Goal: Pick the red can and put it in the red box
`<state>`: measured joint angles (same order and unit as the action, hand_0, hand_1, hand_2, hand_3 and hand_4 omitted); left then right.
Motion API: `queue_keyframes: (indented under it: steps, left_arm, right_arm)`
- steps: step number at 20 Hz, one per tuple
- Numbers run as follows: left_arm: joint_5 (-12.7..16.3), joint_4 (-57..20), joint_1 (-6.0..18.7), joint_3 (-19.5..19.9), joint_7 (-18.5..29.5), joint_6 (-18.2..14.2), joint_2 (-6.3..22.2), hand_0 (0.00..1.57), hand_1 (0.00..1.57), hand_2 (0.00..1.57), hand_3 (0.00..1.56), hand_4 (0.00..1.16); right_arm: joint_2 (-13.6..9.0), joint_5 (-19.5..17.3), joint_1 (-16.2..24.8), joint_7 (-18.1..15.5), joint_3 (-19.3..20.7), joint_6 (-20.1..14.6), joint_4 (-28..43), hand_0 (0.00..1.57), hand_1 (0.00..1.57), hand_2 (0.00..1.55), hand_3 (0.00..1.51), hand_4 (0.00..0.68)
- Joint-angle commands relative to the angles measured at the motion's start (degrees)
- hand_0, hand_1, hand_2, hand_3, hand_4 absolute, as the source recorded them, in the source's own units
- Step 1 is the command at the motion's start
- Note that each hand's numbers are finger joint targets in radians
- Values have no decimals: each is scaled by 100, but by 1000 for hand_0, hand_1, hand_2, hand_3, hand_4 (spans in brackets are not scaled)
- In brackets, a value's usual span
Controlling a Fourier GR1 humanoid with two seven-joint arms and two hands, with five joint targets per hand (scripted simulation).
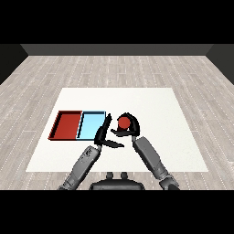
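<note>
Carrying the red can (123, 121) left in the curled right hand (129, 126), it could clip the open, empty left hand (104, 135) or land in the blue tray (92, 124) short of the red tray (67, 124).

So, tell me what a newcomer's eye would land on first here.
The red can, right of the trays, with the right hand curled round it. Next, the red tray and light blue tray side by side at the table's left, the left hand open beside the blue one.

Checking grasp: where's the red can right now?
Head view: the red can sits in the right hand, its fingers curled round it, just right of the light blue tray.
</note>
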<state>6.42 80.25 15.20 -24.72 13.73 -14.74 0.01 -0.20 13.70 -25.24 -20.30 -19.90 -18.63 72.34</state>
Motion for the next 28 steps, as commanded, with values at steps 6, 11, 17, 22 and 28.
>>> queue_keyframes:
  steps: [6,11,17,22,28]
  left_arm:
    - [373,-868,765,-383,-36,-631,0,0,0,0,0,0]
    - [98,-326,501,-177,-355,-284,-1,0,0,0,0,0]
    - [295,-1041,826,-125,173,-120,0,0,0,0,0,0]
    - [366,-587,1183,-596,-541,-990,4,0,0,0,0,0]
    - [656,-1401,1289,-1032,-19,-1695,8,1295,1295,1321,1249,856]
  right_arm:
    - [20,-7,393,-99,-520,-215,584,1431,1431,1435,1401,615]
    - [20,52,35,219,-936,-693,619,1447,1447,1425,1383,615]
    - [20,233,257,94,-1303,-778,839,1447,1447,1433,1387,594]
    - [18,727,-455,-327,-1113,-783,5,1462,1462,1453,1402,523]
    - [15,732,-303,-276,-1255,-796,318,1513,1513,1460,1404,528]
